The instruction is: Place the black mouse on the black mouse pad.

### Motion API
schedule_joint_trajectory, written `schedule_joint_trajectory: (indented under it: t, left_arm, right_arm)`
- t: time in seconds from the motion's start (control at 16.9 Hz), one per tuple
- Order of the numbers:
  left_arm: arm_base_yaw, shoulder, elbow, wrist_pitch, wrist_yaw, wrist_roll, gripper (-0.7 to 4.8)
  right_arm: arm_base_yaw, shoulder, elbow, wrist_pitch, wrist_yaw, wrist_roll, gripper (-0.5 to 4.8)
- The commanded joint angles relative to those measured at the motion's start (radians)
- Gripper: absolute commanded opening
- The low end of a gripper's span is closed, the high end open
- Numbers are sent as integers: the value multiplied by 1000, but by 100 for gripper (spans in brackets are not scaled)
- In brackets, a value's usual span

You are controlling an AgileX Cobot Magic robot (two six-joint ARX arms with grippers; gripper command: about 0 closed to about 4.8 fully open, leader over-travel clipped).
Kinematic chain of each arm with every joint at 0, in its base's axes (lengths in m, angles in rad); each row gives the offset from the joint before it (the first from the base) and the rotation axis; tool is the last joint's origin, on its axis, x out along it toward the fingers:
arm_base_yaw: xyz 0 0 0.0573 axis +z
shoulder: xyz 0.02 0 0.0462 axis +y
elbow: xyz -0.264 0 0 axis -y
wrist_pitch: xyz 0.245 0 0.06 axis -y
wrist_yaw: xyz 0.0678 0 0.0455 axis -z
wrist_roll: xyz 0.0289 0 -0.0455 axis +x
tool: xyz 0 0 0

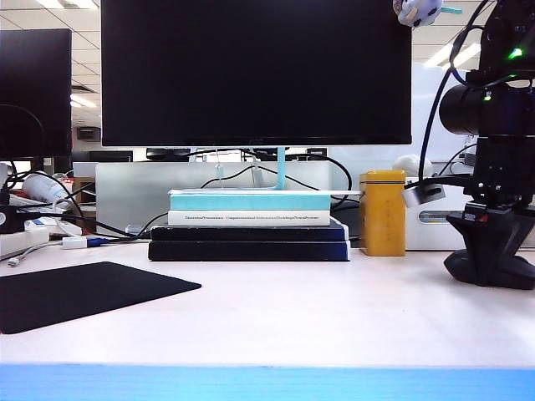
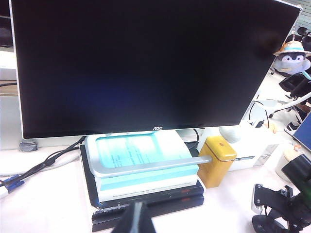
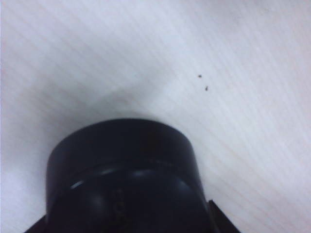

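At the right edge of the exterior frame the right gripper (image 1: 489,255) straddles the black mouse (image 1: 487,269), jaws apart, no grip evident; the mouse pad (image 1: 79,291) lies bare at lower left, everything undone; the left gripper (image 2: 134,219) idles, closed and empty

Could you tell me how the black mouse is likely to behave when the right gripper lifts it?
The black mouse looks rigid and probably light. Its smooth domed shell may slip between the right gripper fingers. Its flat base probably won't roll.
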Motion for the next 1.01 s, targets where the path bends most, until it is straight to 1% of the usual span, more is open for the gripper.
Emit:
schedule_joint_trajectory:
  t: [0.06, 0.18, 0.41, 0.53, 0.65, 0.83, 1.01]
  left_arm:
    - [0, -2, 7, 19, 1, -3, -3]
    - [0, -2, 7, 18, 1, -3, -3]
    - [0, -2, 7, 19, 1, -3, -3]
    - [0, -2, 7, 19, 0, -3, -3]
    - [0, -2, 7, 20, 0, -13, -3]
    - [0, -2, 7, 20, 0, -18, -3]
    - [0, -2, 7, 20, 1, -21, -3]
  right_arm:
    - [0, 2, 2, 2, 5, 24, 346]
    - [0, -1, 8, 1, 5, 32, 346]
    - [4, -34, 29, 6, 5, 109, 346]
    - [8, -84, 30, 35, 5, 149, 346]
    - [28, -130, 30, 34, -7, 154, 346]
    - [121, -193, 31, 60, -32, 159, 345]
    - [248, -215, 46, 160, -28, 282, 345]
